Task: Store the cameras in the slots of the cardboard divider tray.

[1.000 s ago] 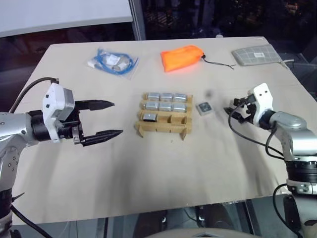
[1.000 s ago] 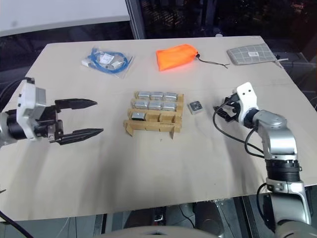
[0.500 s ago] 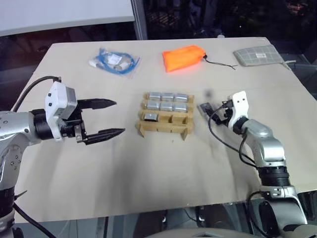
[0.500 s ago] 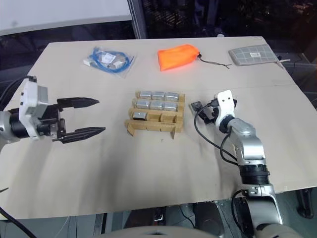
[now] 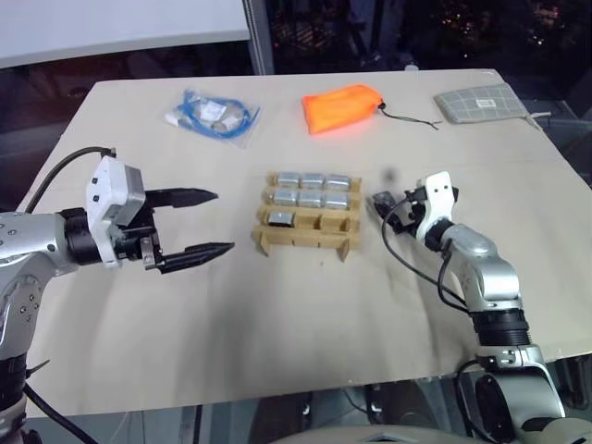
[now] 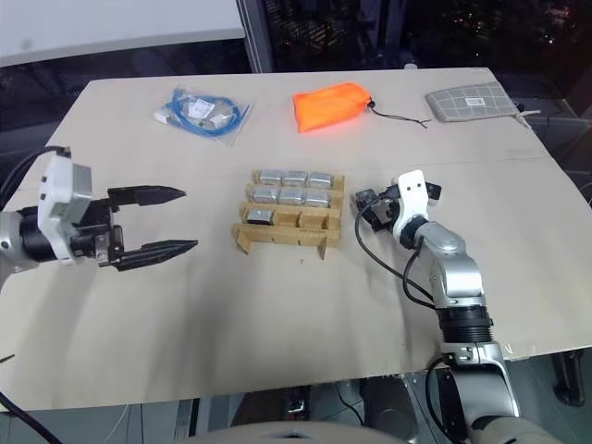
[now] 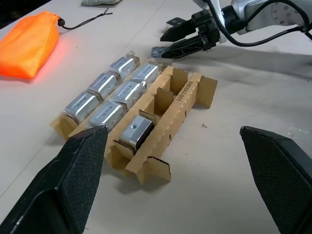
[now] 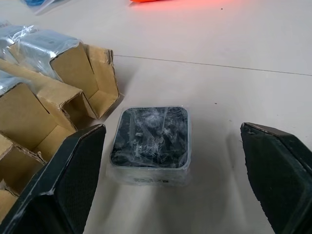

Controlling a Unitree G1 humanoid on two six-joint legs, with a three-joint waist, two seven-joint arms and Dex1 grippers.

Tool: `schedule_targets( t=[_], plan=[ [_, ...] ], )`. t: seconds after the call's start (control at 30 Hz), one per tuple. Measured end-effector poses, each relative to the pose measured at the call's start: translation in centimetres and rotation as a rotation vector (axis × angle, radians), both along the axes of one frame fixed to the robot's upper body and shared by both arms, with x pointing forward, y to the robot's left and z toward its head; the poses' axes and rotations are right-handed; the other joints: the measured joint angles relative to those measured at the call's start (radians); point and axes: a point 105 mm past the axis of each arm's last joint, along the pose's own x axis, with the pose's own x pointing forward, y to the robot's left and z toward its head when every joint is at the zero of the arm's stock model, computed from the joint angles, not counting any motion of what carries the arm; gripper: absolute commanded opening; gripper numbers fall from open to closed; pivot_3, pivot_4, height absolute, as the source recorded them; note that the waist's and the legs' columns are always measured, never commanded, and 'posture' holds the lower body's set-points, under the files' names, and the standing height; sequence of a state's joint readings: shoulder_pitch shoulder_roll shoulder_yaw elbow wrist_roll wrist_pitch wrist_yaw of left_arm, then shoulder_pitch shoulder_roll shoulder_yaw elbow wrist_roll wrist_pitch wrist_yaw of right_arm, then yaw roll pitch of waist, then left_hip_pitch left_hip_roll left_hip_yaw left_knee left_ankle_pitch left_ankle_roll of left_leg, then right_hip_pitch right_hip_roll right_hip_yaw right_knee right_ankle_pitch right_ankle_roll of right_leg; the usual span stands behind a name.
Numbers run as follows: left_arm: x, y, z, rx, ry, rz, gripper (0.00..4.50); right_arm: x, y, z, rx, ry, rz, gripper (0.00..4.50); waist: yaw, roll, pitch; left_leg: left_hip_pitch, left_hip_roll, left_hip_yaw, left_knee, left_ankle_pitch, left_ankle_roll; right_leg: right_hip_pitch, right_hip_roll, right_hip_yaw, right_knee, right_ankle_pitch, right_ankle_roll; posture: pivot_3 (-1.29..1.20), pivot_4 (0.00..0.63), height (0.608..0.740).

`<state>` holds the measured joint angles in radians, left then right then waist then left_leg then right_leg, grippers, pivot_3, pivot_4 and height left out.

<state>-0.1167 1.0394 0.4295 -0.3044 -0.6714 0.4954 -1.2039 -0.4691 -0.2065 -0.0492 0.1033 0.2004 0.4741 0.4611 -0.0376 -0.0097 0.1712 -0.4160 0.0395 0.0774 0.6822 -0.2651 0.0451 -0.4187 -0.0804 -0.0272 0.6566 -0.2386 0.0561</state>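
Note:
The brown cardboard divider tray (image 5: 347, 242) stands mid-table. Silver-grey cameras (image 5: 313, 180) fill its back and middle rows, and one more (image 5: 280, 218) sits in the front row's left slot; the two other front slots are empty. Just right of the tray lies a loose camera (image 8: 150, 145), film-wrapped, dark face up. My right gripper (image 5: 381, 208) is low over the table, open, its fingers (image 8: 73, 175) on either side of this camera without touching it. My left gripper (image 5: 222, 222) hovers open left of the tray, holding nothing.
Along the far side lie a blue cable bag (image 5: 213, 114), an orange pouch (image 5: 340, 106) with a cord, and a grey checked pouch (image 5: 486, 102). Bare tabletop runs from the tray to the near edge.
My right gripper has swung left and slightly down, from well right of the loose camera to straddling it. It stays open. The left gripper has held still.

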Motion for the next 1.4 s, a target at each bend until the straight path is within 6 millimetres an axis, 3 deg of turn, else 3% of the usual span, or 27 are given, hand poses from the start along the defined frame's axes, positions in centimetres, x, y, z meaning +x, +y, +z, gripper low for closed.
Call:
schedule_targets(
  t=[0.27,0.47,0.57,0.67,0.7,1.13,1.4],
  plan=[
    [0.0,0.0,0.0,0.000,0.000,0.001,4.50,0.0,0.9,-1.4,-0.047,0.033,0.018,4.39,0.000,0.000,0.000,0.000,0.000,0.000,0.000,0.000,0.000,0.000,0.000,0.000,0.000,0.000,0.000,0.00,0.150,0.740],
    [0.0,0.0,0.0,0.000,0.000,0.002,4.50,0.3,0.8,-1.2,-0.054,0.024,0.009,4.39,0.000,0.000,0.000,0.000,0.000,0.000,0.000,0.000,0.000,0.000,0.000,0.000,0.000,0.000,0.000,0.00,0.150,0.740],
    [0.0,0.0,0.0,0.000,0.001,0.002,4.50,0.3,0.7,-1.2,-0.056,0.024,0.007,3.55,0.000,0.000,0.000,0.000,0.000,0.000,0.000,0.000,0.000,0.000,0.000,0.000,0.000,0.000,0.000,0.00,0.150,0.740],
    [0.0,0.0,0.0,0.000,0.001,0.002,4.50,0.2,0.7,-1.2,-0.057,0.023,0.007,2.06,0.000,0.000,0.000,0.000,0.000,0.000,0.000,0.000,0.000,0.000,0.000,0.000,0.000,0.000,0.000,0.00,0.150,0.740],
    [0.0,0.0,0.0,0.000,0.001,0.001,4.50,0.2,0.7,-1.2,-0.057,0.023,0.007,1.88,0.000,0.000,0.000,0.000,0.000,0.000,0.000,0.000,0.000,0.000,0.000,0.000,0.000,0.000,0.000,0.00,0.150,0.740],
    [0.0,0.0,0.0,0.000,0.001,0.001,4.50,-0.2,-0.4,-1.1,-0.080,0.013,0.008,1.89,0.000,0.000,0.000,0.000,0.000,0.000,0.000,0.000,0.000,0.000,0.000,0.000,0.000,0.000,0.000,0.00,0.150,0.740],
    [-0.1,0.1,-0.2,-0.008,0.020,0.006,4.50,-2.1,0.5,2.7,-0.103,-0.157,0.152,1.89,0.000,0.000,0.000,0.000,0.000,0.000,0.000,0.000,0.000,0.000,0.000,0.000,0.000,0.000,0.000,0.00,0.150,0.740]
  ],
)
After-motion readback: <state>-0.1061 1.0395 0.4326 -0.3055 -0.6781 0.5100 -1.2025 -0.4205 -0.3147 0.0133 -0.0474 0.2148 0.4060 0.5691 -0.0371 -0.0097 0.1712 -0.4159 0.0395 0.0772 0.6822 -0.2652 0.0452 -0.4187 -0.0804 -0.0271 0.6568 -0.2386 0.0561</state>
